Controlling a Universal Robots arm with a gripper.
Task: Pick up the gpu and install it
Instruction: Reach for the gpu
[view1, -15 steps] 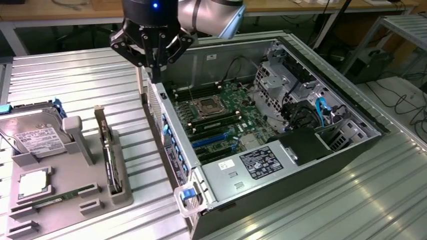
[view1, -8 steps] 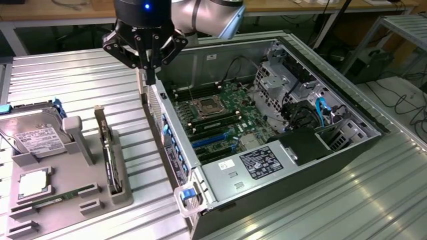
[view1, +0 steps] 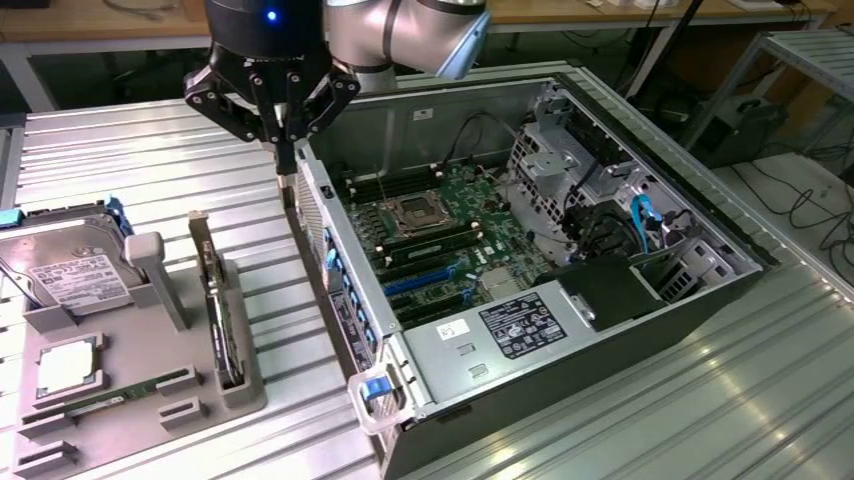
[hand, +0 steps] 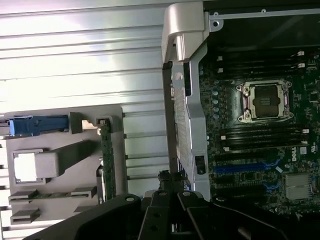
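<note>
The gripper (view1: 283, 165), upper left of the exterior view, is closed and empty. The gpu (view1: 214, 300), lower left, seems light, stiff and fragile; grasp its top edge.

The ribbed metal table top (view1: 160, 180) has a smooth, bright finish that reflects light in streaks, while the grey moulded plastic holder (view1: 140, 345) on it is matt. The open silver-grey sheet-metal computer case (view1: 427, 125) has a dull satin finish, and the green circuit board (view1: 441, 230) inside it is lightly glossy. The silver metal hard drive (view1: 67, 270) carries a white paper label; the thin dark gpu card (view1: 214, 300) and the black gripper (view1: 283, 172) look matt.
</note>
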